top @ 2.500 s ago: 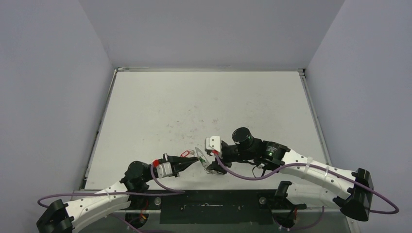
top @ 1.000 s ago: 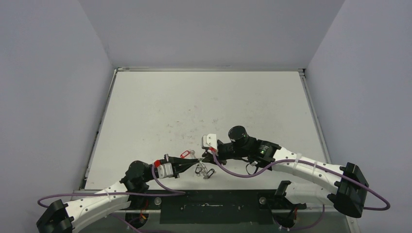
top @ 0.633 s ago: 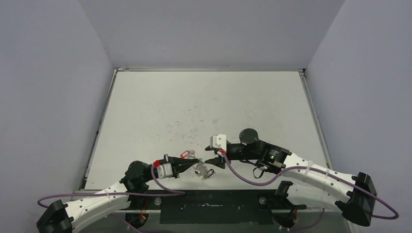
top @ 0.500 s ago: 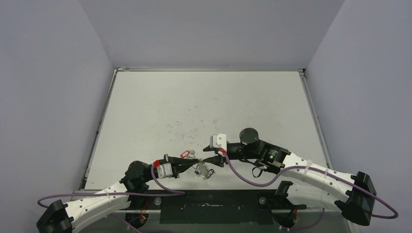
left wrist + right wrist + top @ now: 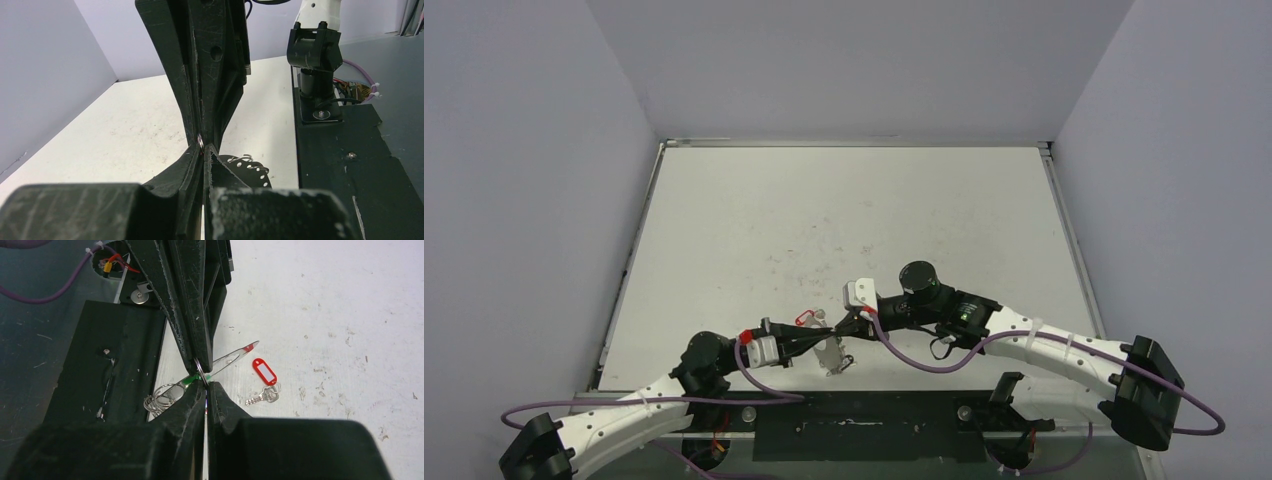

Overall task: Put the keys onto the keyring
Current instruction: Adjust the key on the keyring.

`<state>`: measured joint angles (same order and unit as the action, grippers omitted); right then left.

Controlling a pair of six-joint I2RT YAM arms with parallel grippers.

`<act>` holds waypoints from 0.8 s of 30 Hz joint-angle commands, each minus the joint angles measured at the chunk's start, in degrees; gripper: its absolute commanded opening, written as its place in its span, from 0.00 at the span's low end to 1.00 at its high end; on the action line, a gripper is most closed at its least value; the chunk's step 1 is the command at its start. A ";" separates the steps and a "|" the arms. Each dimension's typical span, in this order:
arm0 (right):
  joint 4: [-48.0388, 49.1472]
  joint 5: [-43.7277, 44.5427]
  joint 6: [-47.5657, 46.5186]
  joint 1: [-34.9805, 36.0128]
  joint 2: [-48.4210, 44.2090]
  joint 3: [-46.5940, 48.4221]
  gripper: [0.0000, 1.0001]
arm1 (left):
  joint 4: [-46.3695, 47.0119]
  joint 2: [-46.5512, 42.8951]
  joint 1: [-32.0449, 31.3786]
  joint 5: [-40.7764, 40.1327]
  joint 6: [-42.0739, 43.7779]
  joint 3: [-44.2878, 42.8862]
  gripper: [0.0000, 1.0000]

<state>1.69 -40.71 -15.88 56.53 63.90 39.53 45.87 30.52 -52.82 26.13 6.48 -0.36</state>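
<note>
Top external: keyring (image 5: 833, 356) held in the air between the gripper tips.

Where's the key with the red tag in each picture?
Top external: the red-tagged key lies on the table, just past the left gripper on its far side.
Left wrist: not in it.
Right wrist: the red-tagged key lies on the table, right of centre.
Shared landmark: the spot where the left gripper and the right gripper meet tip to tip, seen in all three views.
</note>
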 commanded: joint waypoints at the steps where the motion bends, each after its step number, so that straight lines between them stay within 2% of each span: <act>1: 3.68 -2.29 -0.56 -0.11 -1.54 1.92 0.00 | 3.41 -0.73 -0.27 0.29 -0.48 2.47 0.00; 7: 2.33 -0.44 0.08 -0.10 -2.55 2.17 0.00 | 3.19 -0.77 -0.27 -0.13 -0.40 2.54 0.00; 9: -0.07 1.38 0.23 -0.10 -2.49 3.25 0.00 | 2.69 -1.16 -0.27 -0.56 -0.34 2.39 0.07; 14: -11.68 7.57 0.40 0.03 -1.36 8.15 0.00 | -2.79 -4.20 -0.31 -2.41 0.08 1.62 0.21; 18: -18.82 11.10 0.58 0.16 -0.88 10.40 0.00 | -10.34 -7.28 -0.27 -4.29 0.88 0.71 0.24; 24: -29.64 18.41 0.31 0.93 0.36 14.19 0.00 | -14.68 -7.87 -0.27 -5.61 2.55 -1.41 0.27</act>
<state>-19.79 -28.64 -15.77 56.73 62.94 49.47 35.09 22.55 -52.84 22.37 7.42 -0.36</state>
